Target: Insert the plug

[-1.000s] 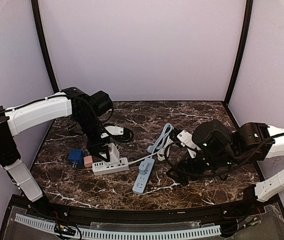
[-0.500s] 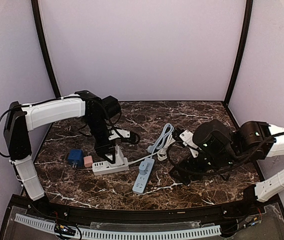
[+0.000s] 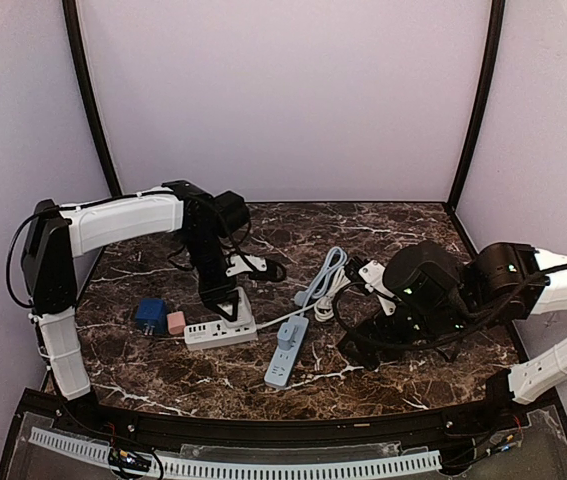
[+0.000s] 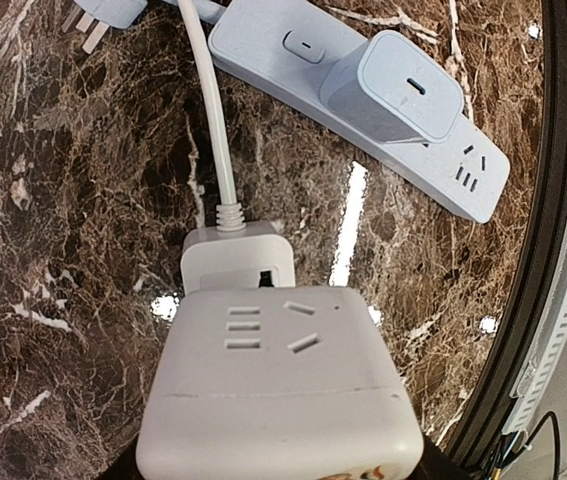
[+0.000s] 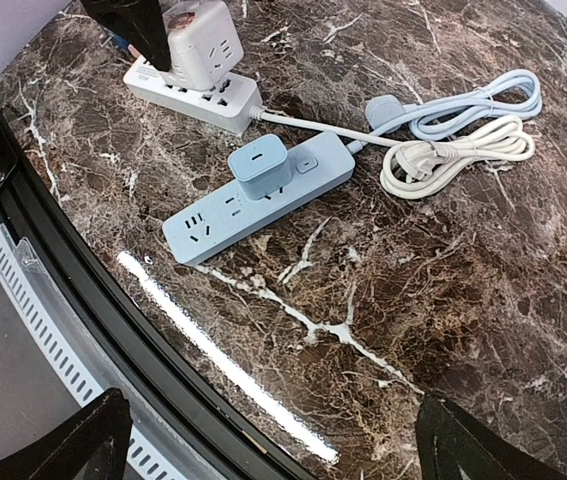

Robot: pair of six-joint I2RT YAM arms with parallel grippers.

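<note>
**A:** Checking top cam first. Where's the plug?

**B:** Left-centre of frame. L claw (image 3: 225, 303) pinches the plug (image 3: 231, 310), a white cube, right over the white strip (image 3: 213, 333). Jaws about half-wide, closed on its sides. R claw (image 3: 355, 345) hangs raised at centre-right, spread wide, nothing in it.

**A:** Seated yet?

**B:** Can't tell from up there. Blue strip (image 3: 285, 362) lies just beside, lower centre. Small blue box (image 3: 149, 314) & pink block (image 3: 175, 322) sit off the white strip's other end.

**A:** L wrist cam?

**B:** Plug (image 4: 278, 380) fills the bottom: matte plastic, rounded corners, slot holes on top, a seam across. Only the white strip's cord end (image 4: 235, 262) pokes out past it, so prongs & holes are hidden. Fingers barely show.

**A:** Risks, imo?

**B:** Pins hidden = easy to miss the holes. Push down off-line & they could jam or bend. It's smooth plastic on a glossy marble table (image 4: 83, 200) w/ nothing pinning the strip, so it may skid or tip. The slick cube could also twist in the grip.

**A:** R wrist cam?

**B:** Upper left: plug (image 5: 203, 45) sits on the white strip (image 5: 198, 95), maybe a touch tilted. Blue strip (image 5: 258, 200) w/ a boxy charger (image 5: 258, 165) is mid-frame, and coiled rubbery cords (image 5: 458, 125) are upper right. R claw's fingers (image 5: 73, 440) sit at both bottom corners, well apart.
</note>
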